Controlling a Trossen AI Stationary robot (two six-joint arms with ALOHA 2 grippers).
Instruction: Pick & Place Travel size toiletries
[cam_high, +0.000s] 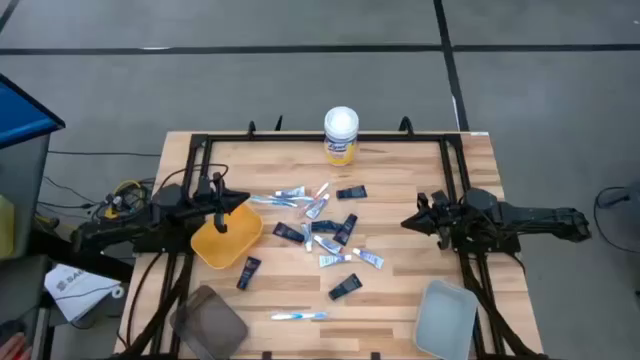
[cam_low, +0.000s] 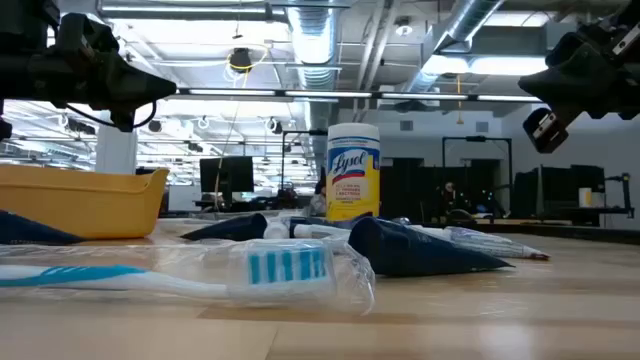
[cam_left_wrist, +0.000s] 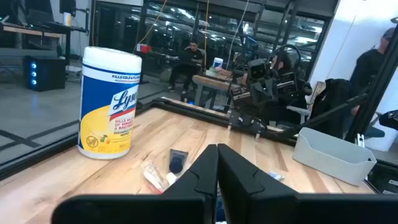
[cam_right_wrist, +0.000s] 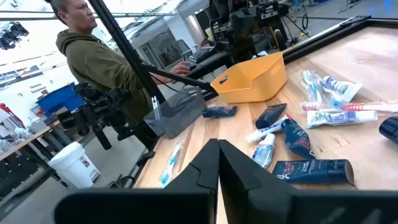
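Observation:
The travel size toiletries (cam_high: 320, 228) lie scattered on the middle of the wooden table: white tubes, dark tubes (cam_right_wrist: 311, 168) and a wrapped toothbrush (cam_low: 200, 275) near the front edge. My left gripper (cam_high: 240, 203) hangs shut above the far rim of a yellow bin (cam_high: 225, 238), clear of it and of the table. My right gripper (cam_high: 408, 222) hangs shut at the table's right, pointing toward the pile, with nothing between its fingers. In the wrist views the left fingers (cam_left_wrist: 205, 174) and the right fingers (cam_right_wrist: 208, 165) each close together on nothing.
A yellow wipes canister (cam_high: 341, 135) with a white lid stands at the far edge. A dark grey bin (cam_high: 208, 320) sits at the near left corner, a pale grey bin (cam_high: 445, 318) at the near right. A person (cam_right_wrist: 99, 62) stands beyond the table's left side.

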